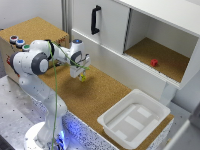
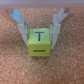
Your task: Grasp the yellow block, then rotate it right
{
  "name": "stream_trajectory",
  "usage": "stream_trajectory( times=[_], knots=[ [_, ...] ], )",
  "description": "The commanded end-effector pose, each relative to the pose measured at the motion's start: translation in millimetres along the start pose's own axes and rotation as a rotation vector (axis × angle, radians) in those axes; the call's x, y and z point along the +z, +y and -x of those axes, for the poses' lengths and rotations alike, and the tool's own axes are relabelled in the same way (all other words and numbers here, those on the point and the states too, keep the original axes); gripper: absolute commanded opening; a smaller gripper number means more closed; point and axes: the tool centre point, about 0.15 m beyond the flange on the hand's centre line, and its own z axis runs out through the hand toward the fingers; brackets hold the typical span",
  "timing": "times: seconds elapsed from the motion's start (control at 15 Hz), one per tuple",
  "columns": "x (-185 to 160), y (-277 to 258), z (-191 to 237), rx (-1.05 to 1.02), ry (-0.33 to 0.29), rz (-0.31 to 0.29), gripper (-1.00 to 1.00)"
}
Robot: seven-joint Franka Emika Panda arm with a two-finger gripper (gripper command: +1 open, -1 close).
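Note:
The yellow block [image 2: 40, 42] is a small yellow-green cube with a dark T on its top face. In the wrist view it sits between my two fingers [image 2: 21, 29], which press against its two sides. My gripper [image 2: 40, 39] is shut on it. In the exterior view the gripper [image 1: 80, 73] points down over the cork counter [image 1: 100, 92], with the yellow block [image 1: 83, 77] at its fingertips, clear above the surface. The block is lifted off the cork.
A white bin [image 1: 134, 117] stands at the counter's end on the exterior view's right. A small red block [image 1: 154, 62] lies in the open cabinet compartment. A cabinet door with a black handle [image 1: 94, 20] stands behind the gripper. Coloured buttons [image 1: 19, 42] sit on the raised cork box.

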Motion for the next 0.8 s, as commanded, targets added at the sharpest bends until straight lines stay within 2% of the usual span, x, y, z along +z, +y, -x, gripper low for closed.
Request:
stream_trajectory(
  times=[0.0,0.27,0.4,0.73],
  knots=[
    [13,-9,7,0.017,-0.043,0.046,1.0],
    [-9,-3,10,-0.008,-0.03,0.015,1.0],
    [-24,3,16,-0.041,-0.001,-0.008,1.0],
    [-31,7,21,-0.094,-0.017,-0.023,1.0]
  ],
)
